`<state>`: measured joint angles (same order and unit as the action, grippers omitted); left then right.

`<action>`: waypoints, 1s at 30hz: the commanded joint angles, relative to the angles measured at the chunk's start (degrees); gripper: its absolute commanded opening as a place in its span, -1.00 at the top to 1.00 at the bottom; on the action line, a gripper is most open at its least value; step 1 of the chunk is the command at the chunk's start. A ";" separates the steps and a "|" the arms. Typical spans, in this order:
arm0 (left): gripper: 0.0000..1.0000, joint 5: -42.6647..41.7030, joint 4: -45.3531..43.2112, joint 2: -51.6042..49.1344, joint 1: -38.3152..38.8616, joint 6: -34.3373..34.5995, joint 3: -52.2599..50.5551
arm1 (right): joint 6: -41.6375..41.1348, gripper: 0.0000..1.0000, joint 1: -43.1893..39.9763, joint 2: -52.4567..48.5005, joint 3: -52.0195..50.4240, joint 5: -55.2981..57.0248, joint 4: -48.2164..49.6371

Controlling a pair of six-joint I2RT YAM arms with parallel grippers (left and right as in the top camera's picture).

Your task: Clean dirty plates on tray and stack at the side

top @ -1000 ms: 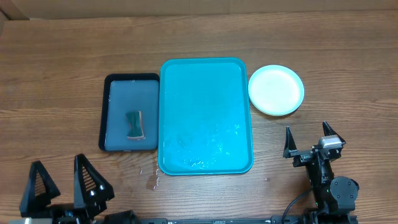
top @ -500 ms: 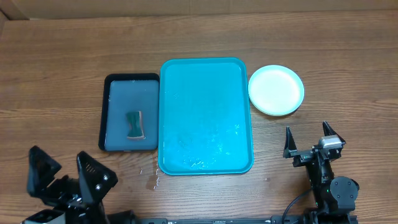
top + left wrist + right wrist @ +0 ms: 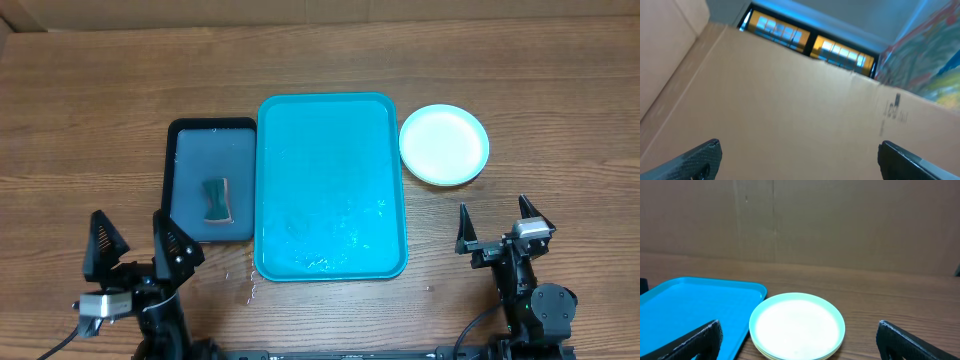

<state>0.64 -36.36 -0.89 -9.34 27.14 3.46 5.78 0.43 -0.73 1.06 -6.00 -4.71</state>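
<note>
Wood-grain table runs up to a cardboard wall at the far edge. At the centre lies the turquoise tray, long side running front to back, its floor showing water droplets toward the near end. The plates sit in one pile on the table just beside the tray's far right corner, touching or nearly touching its rim. From the right wrist view the pile shows a pale top face with a yellow-green edge beneath it; the number in the pile cannot be counted with certainty. Touching or nearly touching the tray's left side is a smaller dark tray, with a green sponge lying in its near half. A small wet patch marks the table off the turquoise tray's near left corner. The left gripper stands at the near left, jaws spread wide and holding nothing; its fingers frame only cardboard and ceiling lights. The right gripper stands at the near right, well short of the plates, jaws likewise wide apart and holding nothing, its fingers facing the pile.
</note>
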 commanded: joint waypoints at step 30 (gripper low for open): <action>-1.00 -0.22 40.83 0.68 0.50 -24.30 -3.19 | 0.07 -0.99 0.20 0.57 -0.61 -0.04 0.35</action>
<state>0.47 4.49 -0.75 -9.34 6.70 0.47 5.82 0.43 -0.73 1.06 -6.00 -4.64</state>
